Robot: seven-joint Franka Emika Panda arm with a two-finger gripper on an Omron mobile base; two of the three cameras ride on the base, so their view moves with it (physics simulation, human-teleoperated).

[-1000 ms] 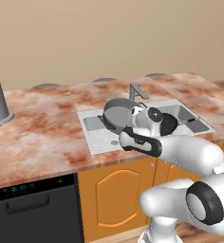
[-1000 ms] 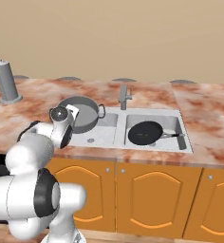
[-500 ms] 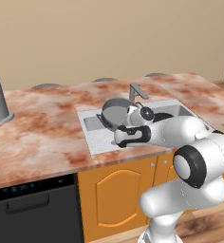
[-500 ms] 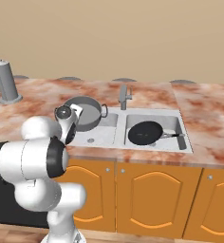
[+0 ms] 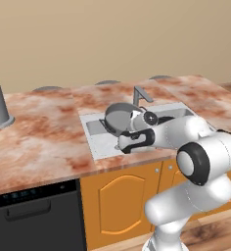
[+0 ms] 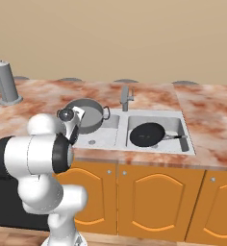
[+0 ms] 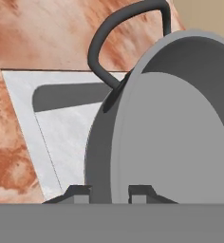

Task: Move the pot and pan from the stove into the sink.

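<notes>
Marble counter; grey pot (dark loop handle) tilted, rim clamped by fingers.

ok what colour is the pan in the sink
Black, with a grey handle; the pan shows best in the right base view.

Kitchen: marble counter, sink, probably dishwasher.

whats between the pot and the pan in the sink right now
In the right base view, the faucet stands at the back and the sink's divider runs between the pot, held over the left basin, and the pan in the right basin.
</notes>
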